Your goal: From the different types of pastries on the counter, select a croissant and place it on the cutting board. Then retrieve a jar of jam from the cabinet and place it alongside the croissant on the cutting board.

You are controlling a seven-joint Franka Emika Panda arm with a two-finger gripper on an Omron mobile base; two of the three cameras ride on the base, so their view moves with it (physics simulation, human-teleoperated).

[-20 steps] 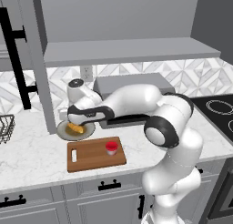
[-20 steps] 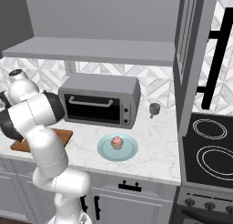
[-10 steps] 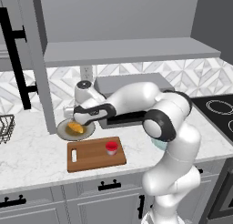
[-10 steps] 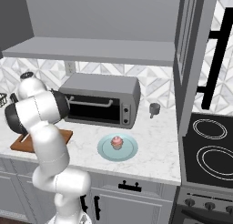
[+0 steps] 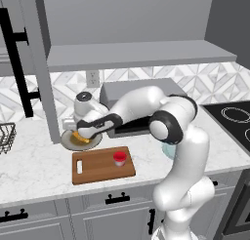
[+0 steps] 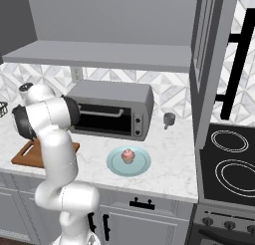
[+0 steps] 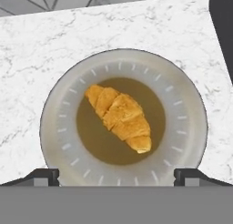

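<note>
Since earlier frame: gripper [image 7: 116, 175] lowered closer over plate [image 7: 191, 127]. Fingers [image 7: 43, 175] spread wide, nothing pinched. Croissant [image 7: 120, 117] lain at plate centre on tabletop [image 7: 41, 50], long axis diagonal in hand view.

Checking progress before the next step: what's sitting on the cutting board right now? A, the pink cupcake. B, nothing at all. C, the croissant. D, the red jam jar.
D: the red jam jar stands on the cutting board, while the croissant lies on its plate under the open gripper.
</note>
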